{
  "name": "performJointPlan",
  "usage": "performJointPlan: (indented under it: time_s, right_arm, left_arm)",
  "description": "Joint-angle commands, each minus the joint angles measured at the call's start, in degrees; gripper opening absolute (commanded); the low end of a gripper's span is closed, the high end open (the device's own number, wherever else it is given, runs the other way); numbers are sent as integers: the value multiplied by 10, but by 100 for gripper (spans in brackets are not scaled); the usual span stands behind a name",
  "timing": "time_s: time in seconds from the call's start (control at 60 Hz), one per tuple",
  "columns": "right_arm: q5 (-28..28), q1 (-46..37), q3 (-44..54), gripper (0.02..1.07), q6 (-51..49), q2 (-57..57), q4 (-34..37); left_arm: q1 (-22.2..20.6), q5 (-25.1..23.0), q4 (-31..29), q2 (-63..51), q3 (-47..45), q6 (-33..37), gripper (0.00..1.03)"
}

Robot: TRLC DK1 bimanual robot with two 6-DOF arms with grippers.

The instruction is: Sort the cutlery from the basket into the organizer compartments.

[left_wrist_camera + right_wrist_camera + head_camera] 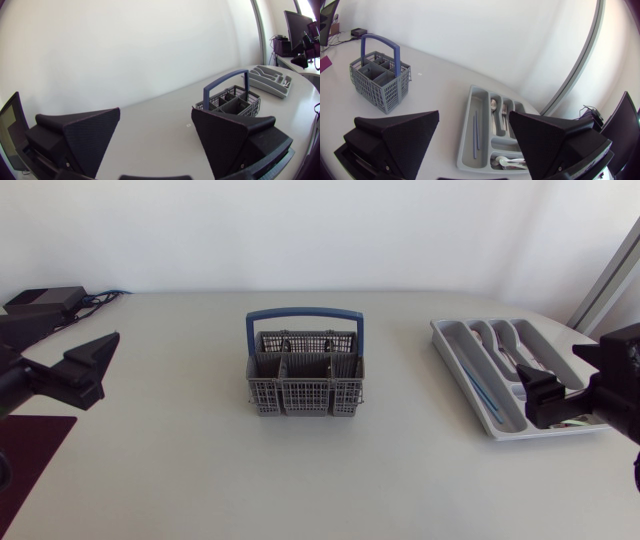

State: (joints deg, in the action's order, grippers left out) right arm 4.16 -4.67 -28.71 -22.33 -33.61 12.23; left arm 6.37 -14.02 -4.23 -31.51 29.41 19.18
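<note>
The grey cutlery basket (305, 380) with a blue handle stands upright mid-table; no cutlery shows in its compartments. It also appears in the left wrist view (230, 100) and the right wrist view (380, 80). The grey organizer (455, 360) lies at the right and holds metal spoons (493, 106), a fork (504, 116), two thin blue chopsticks (474, 134) and white spoons (507, 161). My left gripper (98, 370) hangs open and empty at the far left, well away from the basket. Open and empty too, my right gripper (562, 375) hovers over the organizer's near end (465, 135).
A dark red mat (30, 450) lies at the front left corner. A black box with cables (45, 300) sits at the back left. Bare tabletop surrounds the basket on all sides.
</note>
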Motion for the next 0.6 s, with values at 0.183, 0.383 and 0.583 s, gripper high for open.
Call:
performJointPlan:
  time_s: [0.183,0.383,0.583]
  right_arm:
    - [-14,3,77,103,34,99,-39]
    - [-21,14,128,103,80,156,-59]
    - [-27,24,179,103,126,214,-79]
  left_arm:
    - [-4,12,8,64,-69,-56,99]
    - [-17,42,16,122,-120,-87,99]
    - [-31,71,24,180,-173,-119,99]
